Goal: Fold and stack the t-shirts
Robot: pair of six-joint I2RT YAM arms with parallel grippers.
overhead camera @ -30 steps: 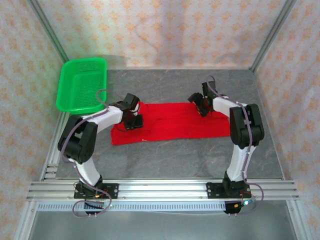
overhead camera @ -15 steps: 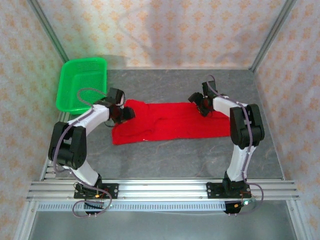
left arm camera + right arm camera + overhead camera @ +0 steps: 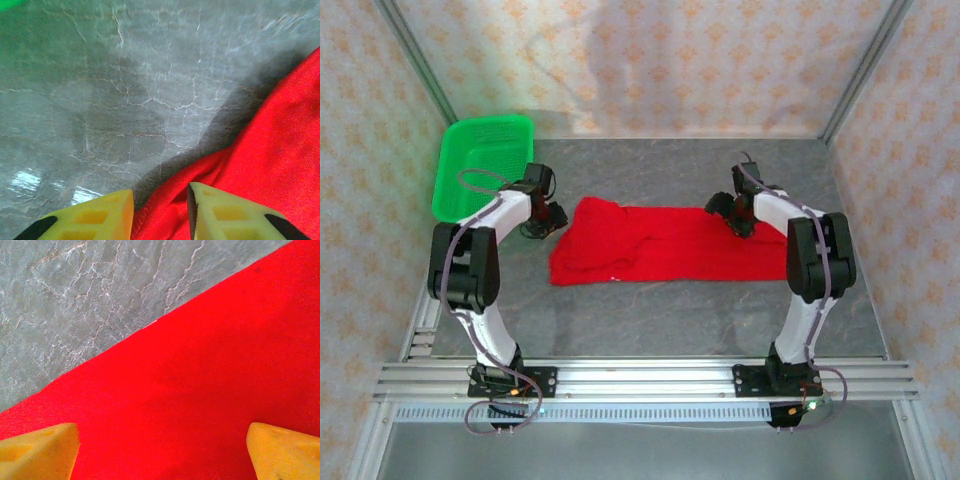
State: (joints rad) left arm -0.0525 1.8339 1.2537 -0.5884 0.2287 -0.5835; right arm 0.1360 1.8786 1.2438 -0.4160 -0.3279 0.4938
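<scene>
A red t-shirt (image 3: 660,245) lies in a long flat strip across the middle of the grey table (image 3: 650,165). The right gripper (image 3: 728,208) hovers over its right end, fingers spread wide. The left gripper (image 3: 548,214) sits at its left end, fingers narrowly parted and clear of the hem.

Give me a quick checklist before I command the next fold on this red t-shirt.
1. Right gripper open: ok, jaws spread wide just above the t-shirt.
2. Left gripper clear of cloth: ok, the hem lies just outside its jaws.
3. t-shirt lying flat: not ok, its left end is rumpled.
4. Green basket apart from the t-shirt: ok.
</scene>
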